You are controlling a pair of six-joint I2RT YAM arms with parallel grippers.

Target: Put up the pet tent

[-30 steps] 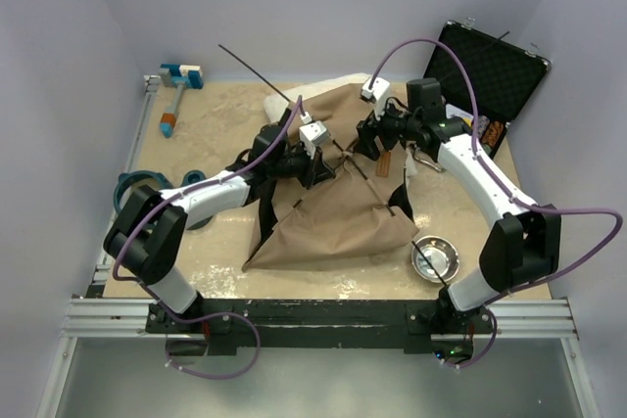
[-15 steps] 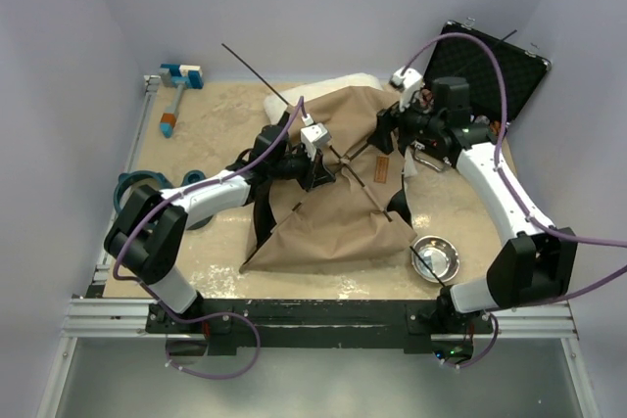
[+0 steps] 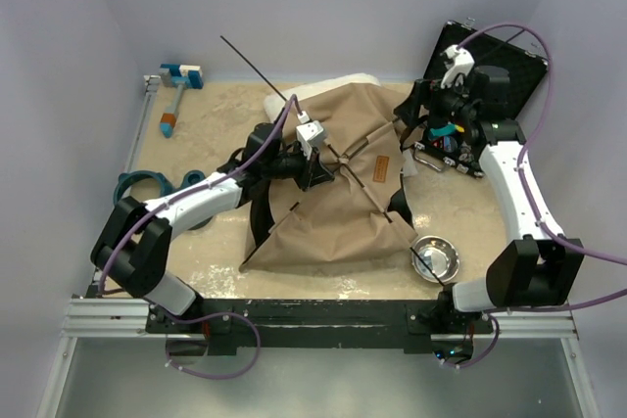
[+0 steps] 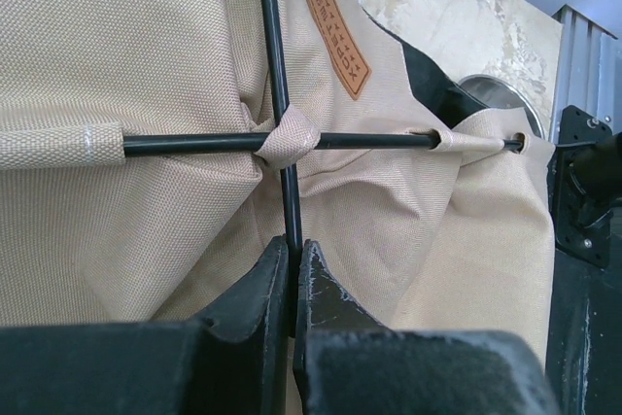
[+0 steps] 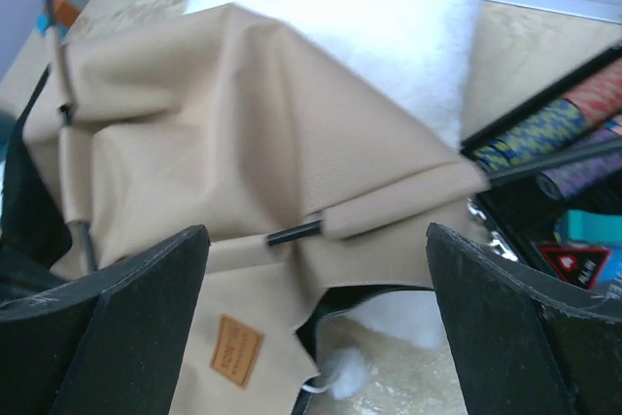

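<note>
The pet tent (image 3: 333, 203) lies slumped in the middle of the table, tan fabric with two thin dark poles crossing at a fabric loop (image 4: 287, 135). My left gripper (image 3: 319, 169) is shut on one pole (image 4: 275, 65) just short of that crossing; the pole sits pinched between the fingertips (image 4: 292, 245). My right gripper (image 3: 423, 113) hangs open above the tent's back right corner, holding nothing. In the right wrist view the wide-apart fingers (image 5: 126, 318) frame the tent (image 5: 243, 114) and a bare stretch of pole (image 5: 292, 233) between two fabric sleeves.
A white puffy cushion (image 3: 333, 82) lies behind and partly under the tent. An open black case (image 3: 495, 70) with poker chips (image 5: 544, 128) stands at the back right. A metal bowl (image 3: 434, 258) sits front right. A blue-handled tool (image 3: 174, 95) and teal rings (image 3: 137, 188) lie at the left.
My right gripper has opened a little wider and pulled up and back to the right, towards the black case. The left gripper has kept its grip on the pole.
</note>
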